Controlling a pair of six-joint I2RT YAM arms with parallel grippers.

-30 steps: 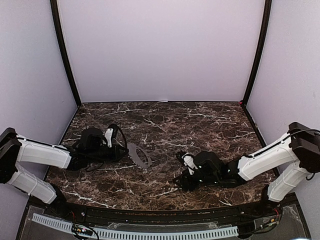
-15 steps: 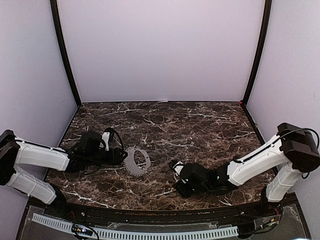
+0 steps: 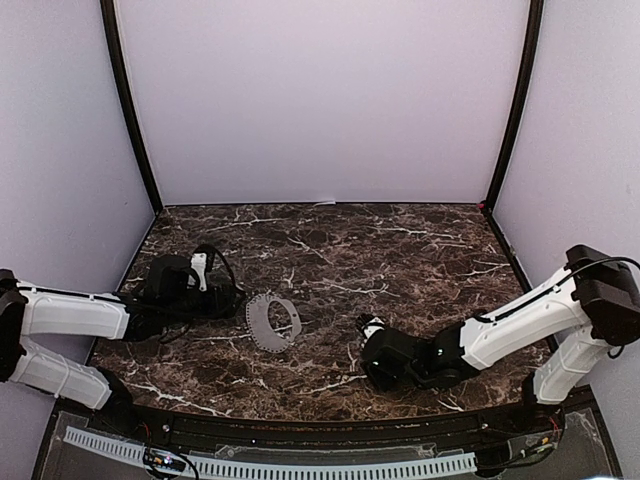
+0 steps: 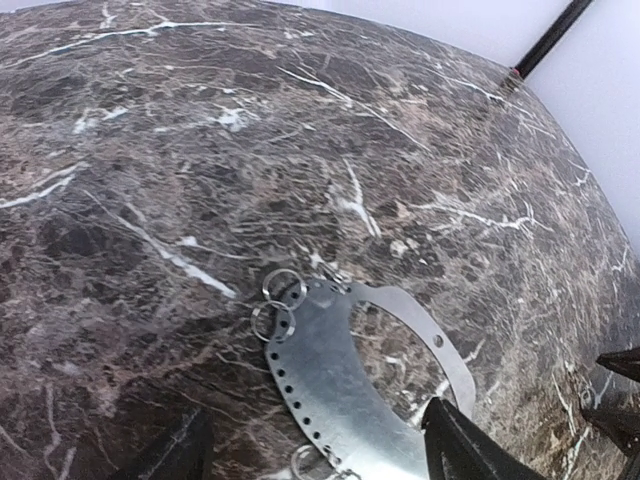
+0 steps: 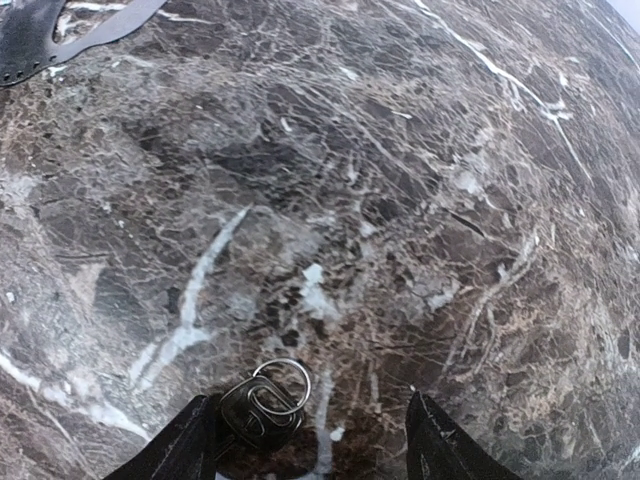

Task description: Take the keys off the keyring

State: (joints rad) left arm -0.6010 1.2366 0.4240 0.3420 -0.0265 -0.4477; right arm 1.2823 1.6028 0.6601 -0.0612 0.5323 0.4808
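on the dark, white-veined marble bench, between pale lilac walls, the keyring lies flat: a grey, hole-dotted crescent loop carrying small wire rings. left jaws and right jaws gape, empty

The worktop looks like polished dark marble with white veins; the keyring is flat, brushed, matt grey metal with thin wire rings.

The top camera looks down from behind the arm bases over the dark marble worktop; the wrist cameras skim it closely — left wrist and top share the toothed grey metal keyring.
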